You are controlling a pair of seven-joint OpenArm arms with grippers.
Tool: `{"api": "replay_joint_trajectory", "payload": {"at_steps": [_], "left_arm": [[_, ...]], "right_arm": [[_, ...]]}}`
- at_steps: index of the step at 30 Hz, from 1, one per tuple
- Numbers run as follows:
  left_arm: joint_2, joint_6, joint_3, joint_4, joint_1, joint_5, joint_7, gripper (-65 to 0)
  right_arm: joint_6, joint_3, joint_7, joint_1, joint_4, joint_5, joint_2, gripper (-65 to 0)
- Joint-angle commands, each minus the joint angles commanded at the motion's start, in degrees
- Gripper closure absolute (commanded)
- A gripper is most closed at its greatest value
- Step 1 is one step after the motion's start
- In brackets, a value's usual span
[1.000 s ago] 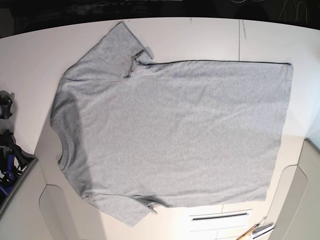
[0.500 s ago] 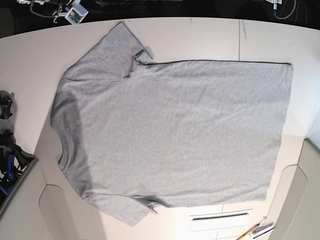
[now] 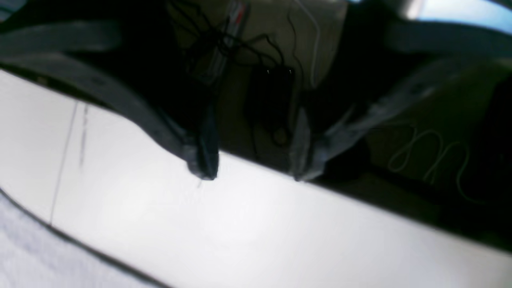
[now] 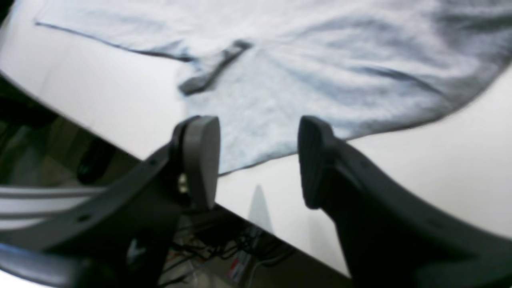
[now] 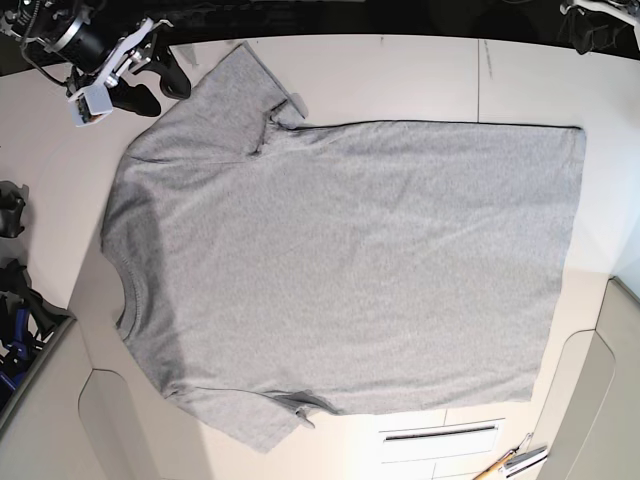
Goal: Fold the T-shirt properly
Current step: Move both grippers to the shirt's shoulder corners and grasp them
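Now reaching in at the far left corner of the desk (image 5: 400, 70): right gripper (image 5: 150, 85), jaws spread, holding nothing, just beside the sleeve of the T-shirt (image 5: 340, 270). Spread flat across the middle, neck toward the left edge. Left gripper (image 3: 252, 168) over the far edge, jaws apart, gripping nothing. Pens (image 5: 510, 462) at the near edge.

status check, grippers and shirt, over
Right gripper open, empty, just short of the sleeve. Left gripper open, empty, at the table edge. T-shirt spread flat, unfolded. Nothing on it.
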Motion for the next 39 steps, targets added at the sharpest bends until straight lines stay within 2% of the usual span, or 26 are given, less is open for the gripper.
{"api": "replay_joint_trajectory", "payload": {"at_steps": [2,4,8,11,13,18,22,29,35,39], "left_arm": [[-1.01,0.00,0.00,-0.02,-1.40,0.00,0.55,-39.2],[-2.29,0.00,-0.07,-0.02,-2.64,0.24,1.09,-39.4],[-4.83,0.00,-0.11,-0.11,-5.18,2.80,1.11,-39.4],[-6.51,0.00,-0.09,-0.72,-8.04,2.60,2.82,-39.4],[-7.72,0.00,-0.09,-2.69,-10.38,1.84,4.35,-39.4],[-11.45,0.00,0.11,-11.87,-16.26,0.44,4.55,-39.4],[-14.05,0.00,2.97,-18.01,-19.80,-3.72,7.10,-39.4],[-14.51,0.00,8.28,-22.18,-24.11,-4.02,8.35,-39.4],[-14.49,0.00,11.93,-22.25,-25.75,-1.92,8.35,-39.4],[-14.47,0.00,11.93,-22.25,-25.79,-1.03,8.39,-39.4]], "right_arm": [[-0.48,0.00,0.02,0.92,-2.08,-0.02,-0.07,-36.2],[-0.46,0.02,0.02,1.46,-3.58,-0.04,-0.09,-39.3],[-0.63,0.02,-0.04,1.46,-4.81,-0.09,-0.07,-39.3],[-0.63,0.02,-0.02,1.64,-6.03,-0.09,-0.15,-39.3],[-0.63,0.02,0.00,1.86,-6.73,-0.48,-0.83,-39.3],[-0.63,0.00,0.04,2.32,-8.92,-0.42,-2.93,-39.3],[-0.61,0.02,0.04,4.13,-12.68,0.31,-2.91,-39.3],[0.02,0.00,0.00,4.92,-15.23,2.19,-3.04,-39.3],[0.07,-0.50,-0.31,4.92,-15.23,2.16,-7.58,-39.3],[1.16,-1.40,-0.83,4.94,-15.23,2.19,-8.98,-39.3]]}}
